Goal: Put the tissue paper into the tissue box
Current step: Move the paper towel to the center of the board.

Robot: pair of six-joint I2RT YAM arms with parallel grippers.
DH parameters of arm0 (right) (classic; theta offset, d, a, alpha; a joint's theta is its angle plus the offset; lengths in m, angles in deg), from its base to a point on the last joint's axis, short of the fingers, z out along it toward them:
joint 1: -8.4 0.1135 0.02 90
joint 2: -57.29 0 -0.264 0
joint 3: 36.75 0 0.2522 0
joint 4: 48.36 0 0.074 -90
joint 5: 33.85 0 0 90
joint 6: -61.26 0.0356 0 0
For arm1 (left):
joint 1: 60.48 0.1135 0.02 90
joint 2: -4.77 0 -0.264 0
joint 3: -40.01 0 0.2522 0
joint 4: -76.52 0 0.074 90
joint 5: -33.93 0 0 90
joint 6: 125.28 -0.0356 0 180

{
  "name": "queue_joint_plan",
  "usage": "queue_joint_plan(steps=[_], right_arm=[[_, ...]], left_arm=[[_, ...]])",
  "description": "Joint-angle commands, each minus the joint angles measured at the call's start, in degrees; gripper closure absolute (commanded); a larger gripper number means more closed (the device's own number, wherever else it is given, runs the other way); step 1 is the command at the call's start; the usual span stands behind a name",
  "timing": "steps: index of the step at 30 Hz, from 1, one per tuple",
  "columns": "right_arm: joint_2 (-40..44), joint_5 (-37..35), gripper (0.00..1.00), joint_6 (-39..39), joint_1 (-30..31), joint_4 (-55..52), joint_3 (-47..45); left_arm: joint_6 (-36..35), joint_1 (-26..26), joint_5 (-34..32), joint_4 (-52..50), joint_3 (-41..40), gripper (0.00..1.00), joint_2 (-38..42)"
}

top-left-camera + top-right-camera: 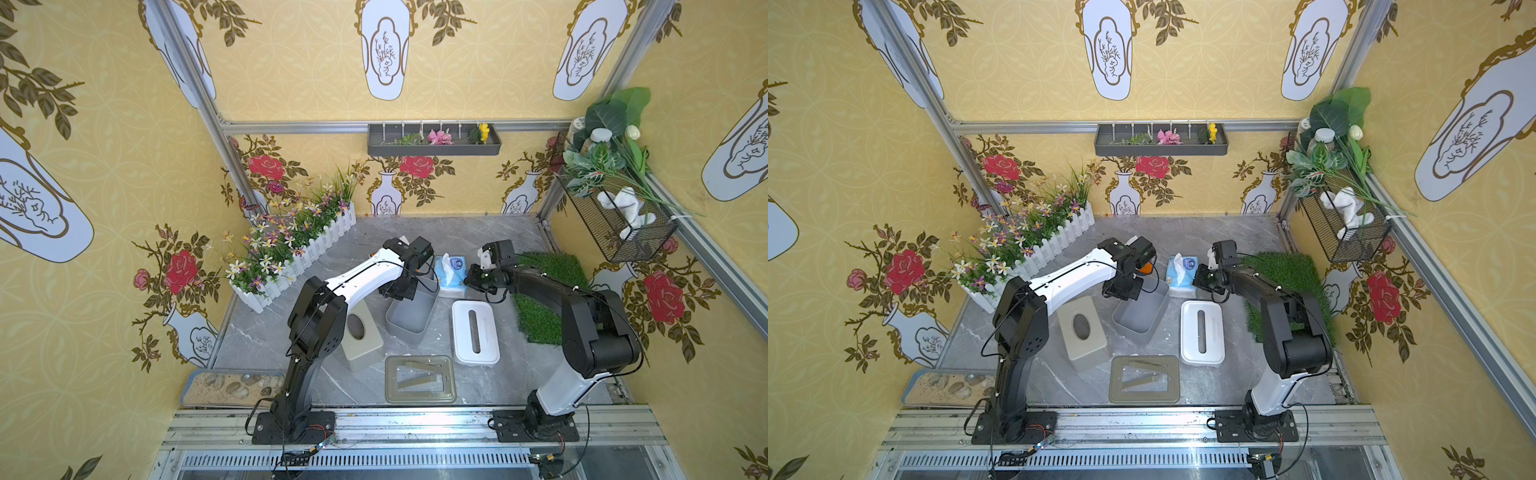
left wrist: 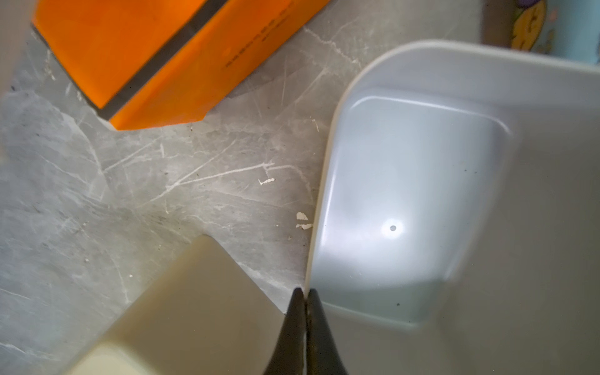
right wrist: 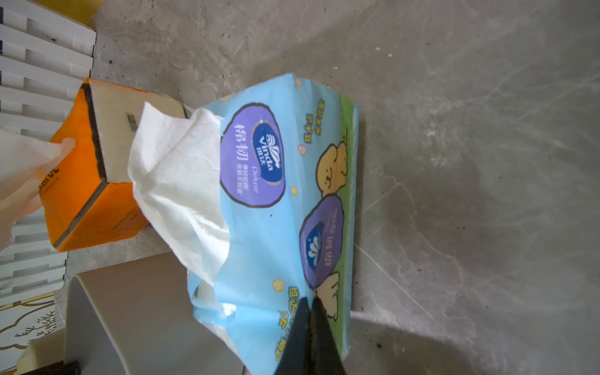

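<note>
The tissue paper is a blue printed pack lying on the grey table, with a white sheet sticking out of its top. My right gripper is shut, pinching the pack's wrapper near its right edge. The tissue box is an open, empty grey tub just left of the pack. My left gripper is shut on the tub's thin rim at its left side. In both top views the wrist hides those fingertips.
The tub's white slotted lid lies to its right. A beige tissue cover and an olive frame sit nearer the front. An orange tissue box stands behind the tub. A grass mat lies right, a flower fence left.
</note>
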Motion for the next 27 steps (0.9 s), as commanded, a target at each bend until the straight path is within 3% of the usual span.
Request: queue_joint_plan(steps=[1, 6, 8, 9, 14, 19, 27], right_arm=[[0.46, 3.02, 0.96, -0.4, -0.4, 3.3, 0.12], [2.32, 5.19, 0.98, 0.42, -1.48, 4.32, -0.35], [2.55, 5.93, 0.98, 0.59, -1.89, 4.32, -0.03], [2.63, 6.07, 0.98, 0.59, -2.05, 4.19, 0.25], [2.73, 6.61, 0.99, 0.84, -2.43, 4.06, 1.17], [2.11, 6.95, 1.0, 0.66, -2.52, 3.47, 1.13], [0.55, 7.13, 1.0, 0.48, -2.69, 4.51, -2.57]], left_arm=[[8.15, 0.36, 3.27, 2.43, -0.72, 0.95, -0.19], [14.34, 1.05, 6.83, 7.29, -3.73, 0.88, 1.78], [16.06, 1.07, 7.42, 8.4, -4.26, 0.76, 2.37], [16.67, 1.07, 7.65, 8.79, -4.49, 0.75, 2.56], [19.52, 1.07, 8.95, 9.73, -5.0, 0.52, 3.47], [19.41, 1.07, 7.69, 9.64, -5.31, 0.45, 5.53], [15.98, 1.07, 2.87, 8.16, -4.72, 0.43, 8.44]])
